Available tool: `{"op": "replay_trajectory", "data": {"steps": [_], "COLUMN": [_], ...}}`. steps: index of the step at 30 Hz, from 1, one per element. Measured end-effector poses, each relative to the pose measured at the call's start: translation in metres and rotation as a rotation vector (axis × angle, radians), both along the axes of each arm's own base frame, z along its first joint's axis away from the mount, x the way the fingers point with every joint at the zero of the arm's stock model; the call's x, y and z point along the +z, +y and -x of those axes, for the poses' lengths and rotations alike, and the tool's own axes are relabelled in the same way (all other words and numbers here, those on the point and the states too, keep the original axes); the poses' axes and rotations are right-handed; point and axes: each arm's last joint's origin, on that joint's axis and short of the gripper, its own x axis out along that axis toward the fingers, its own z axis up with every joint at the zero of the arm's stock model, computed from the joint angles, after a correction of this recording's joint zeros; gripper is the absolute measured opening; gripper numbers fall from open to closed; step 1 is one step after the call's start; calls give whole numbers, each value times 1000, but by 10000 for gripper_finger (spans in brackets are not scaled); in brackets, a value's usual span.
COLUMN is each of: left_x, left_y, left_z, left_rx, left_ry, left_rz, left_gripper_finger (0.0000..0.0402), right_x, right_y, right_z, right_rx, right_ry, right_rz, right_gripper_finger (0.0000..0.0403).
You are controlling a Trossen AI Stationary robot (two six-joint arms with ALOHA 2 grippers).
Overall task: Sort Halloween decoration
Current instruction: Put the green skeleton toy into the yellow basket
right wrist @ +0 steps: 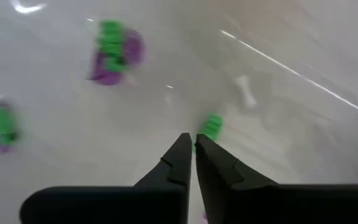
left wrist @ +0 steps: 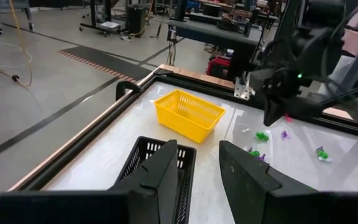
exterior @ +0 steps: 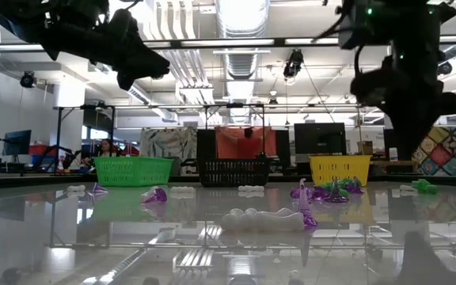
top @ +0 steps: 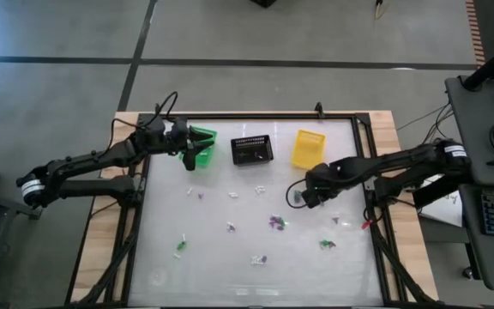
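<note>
Tiny white, purple and green trinkets lie scattered on the glossy table, among them a purple cluster (top: 275,222), a green piece (top: 179,247) and a white bone (exterior: 261,219). My left gripper (top: 193,158) (left wrist: 197,167) hangs open above the table between the green basket (top: 202,136) and the black basket (left wrist: 160,163), touching nothing. My right gripper (top: 302,196) (right wrist: 193,144) is raised over the table's right half, near the yellow basket (top: 308,148). It is shut, with a small green trinket (right wrist: 213,126) on the table beyond its fingertips. My right gripper holds nothing, with the fingers pointing down at the table. Only a small green bit shows past the tips. It lies on the blurred table below.
Green (exterior: 133,170), black (exterior: 234,172) and yellow (exterior: 340,169) baskets stand in a row along the far side. More trinkets lie under the right gripper: a purple-green one (right wrist: 114,53) and a white bone (right wrist: 246,91). A raised frame (left wrist: 129,93) borders the table.
</note>
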Motion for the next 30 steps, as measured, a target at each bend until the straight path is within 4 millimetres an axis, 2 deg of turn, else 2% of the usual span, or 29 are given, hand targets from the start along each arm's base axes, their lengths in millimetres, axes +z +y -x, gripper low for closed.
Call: {"op": "replay_trajectory", "data": {"steps": [4,11,15,19,28,30], "left_x": [0,0,0,0,0,0], "left_y": [0,0,0,0,0,0], "left_z": [0,0,0,0,0,0], "left_rx": [0,3,5,5,5,4], "left_ry": [0,0,0,0,0,0], "left_rz": [0,-1,-1,-2,-5,-5], "left_gripper_finger": [102,102,102,102,102,102], "right_x": [-10,-30,-38,-41,-42,-42], "right_y": [0,1,1,1,1,1], "right_z": [-2,-9,-12,-14,-17,-18], "right_rx": [-30,-20,-7,7,14,21], "right_ry": [79,182,217,210,189,189], "right_rz": [-1,-28,-26,-27,-27,-27], "right_gripper_finger": [54,146,168,151,33,17]}}
